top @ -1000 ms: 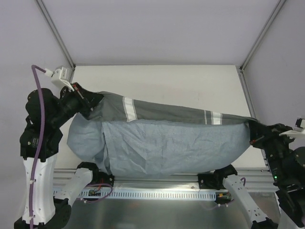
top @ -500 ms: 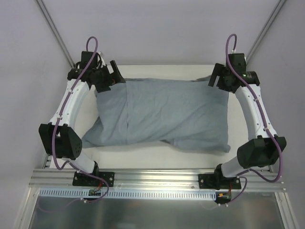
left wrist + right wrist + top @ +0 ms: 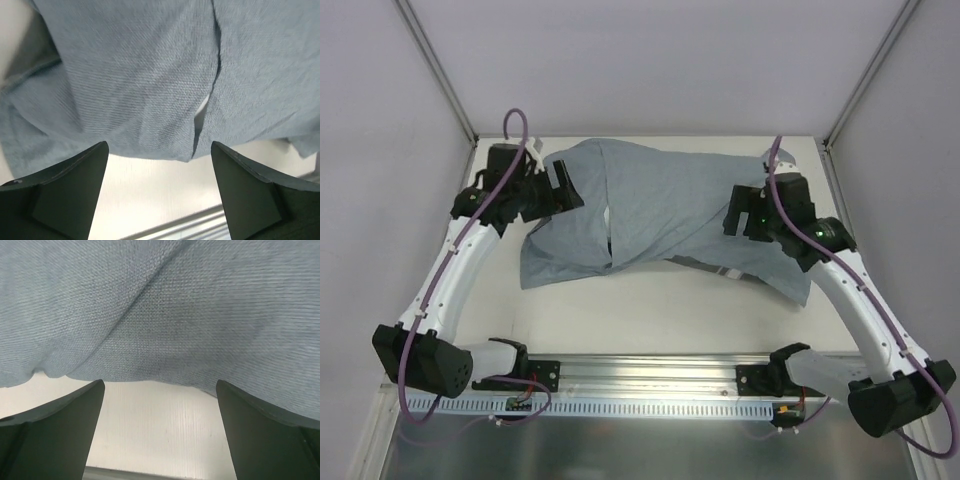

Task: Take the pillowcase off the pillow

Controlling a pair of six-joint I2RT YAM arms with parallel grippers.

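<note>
Here I see the pillowcase point(image 3: 660, 205) lying rumpled across the far half of the bench point(image 3: 650, 310). Its lighter blue-grey reverse faces up, a soft, fine-ribbed weave thrown into broad, shallow folds. A long slit point(image 3: 216, 60) runs down the cloth near the pillowcase's left end, and a sliver of white point(image 3: 201, 107) shows inside; I cannot tell what it is. The left gripper point(image 3: 157, 190) hovers at the pillowcase's left end, its dark wedge-shaped jaws spread with nothing between them. The right gripper point(image 3: 160, 432) hangs over the pillowcase's right part, jaws likewise wide apart and empty.
</note>
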